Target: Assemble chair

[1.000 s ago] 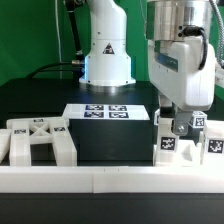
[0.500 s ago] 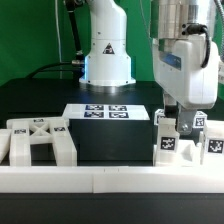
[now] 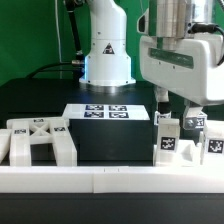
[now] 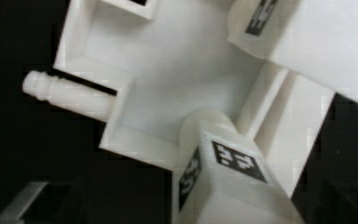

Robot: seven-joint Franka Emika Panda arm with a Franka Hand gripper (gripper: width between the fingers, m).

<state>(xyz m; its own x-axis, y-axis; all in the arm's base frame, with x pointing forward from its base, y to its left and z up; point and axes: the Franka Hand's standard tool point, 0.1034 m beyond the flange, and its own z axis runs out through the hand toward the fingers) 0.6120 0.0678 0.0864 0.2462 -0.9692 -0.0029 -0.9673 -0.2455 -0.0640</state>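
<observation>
Several white chair parts (image 3: pixel 187 140) with black-and-white tags stand bunched at the exterior view's right, by the front rail. My gripper (image 3: pixel 182 108) hangs just above them, open, holding nothing. In the wrist view a white chair part (image 4: pixel 176 90) with a round peg (image 4: pixel 48 90) and a tag (image 4: pixel 233 160) fills the picture below my gripper (image 4: pixel 190 208). The dark fingers (image 4: pixel 30 200) show only at the corners, well apart. Another chair part (image 3: pixel 38 142), a blocky frame with a crossed top, sits at the exterior view's left.
The marker board (image 3: pixel 100 112) lies flat on the black table in front of the arm's base (image 3: pixel 107 60). A long low white rail (image 3: pixel 110 178) runs along the front edge. A green backdrop stands behind.
The gripper has stayed at about the same height by the right-hand chair parts, still open. The parts have stayed in place.
</observation>
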